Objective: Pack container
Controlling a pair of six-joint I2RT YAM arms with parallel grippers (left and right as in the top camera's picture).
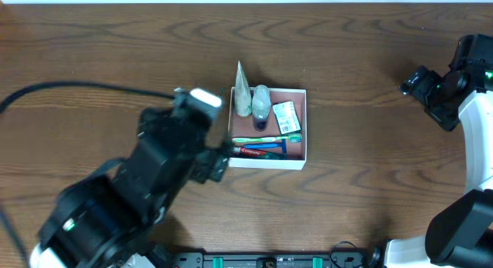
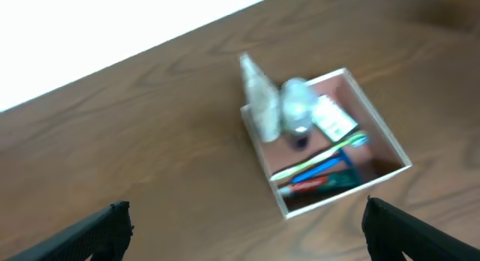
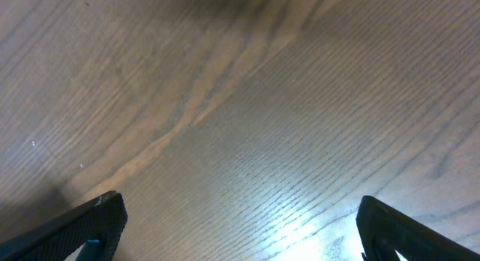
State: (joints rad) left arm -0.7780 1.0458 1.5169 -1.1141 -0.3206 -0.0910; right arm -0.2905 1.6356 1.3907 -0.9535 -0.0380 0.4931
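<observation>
The container (image 1: 267, 163) is a shallow square box with white walls and a pinkish-brown inside, at the table's middle. It holds a clear tube (image 1: 243, 95) leaning on the far-left wall, a small bottle (image 1: 262, 102), a white sachet (image 1: 285, 116), a green toothbrush (image 1: 266, 139) and a red and blue toothpaste (image 1: 258, 151). My left gripper (image 1: 209, 145) is open and empty, just left of the box. In the left wrist view the container (image 2: 345, 193) lies ahead, to the right, between the spread fingers (image 2: 244, 216). My right gripper (image 1: 425, 95) is open and empty at the far right, over bare wood (image 3: 240, 212).
The brown wooden table (image 1: 370, 60) runs to a white edge at the back. The left arm's black body (image 1: 115, 199) covers the front left of the table. The right arm's white base (image 1: 477, 145) stands at the right edge.
</observation>
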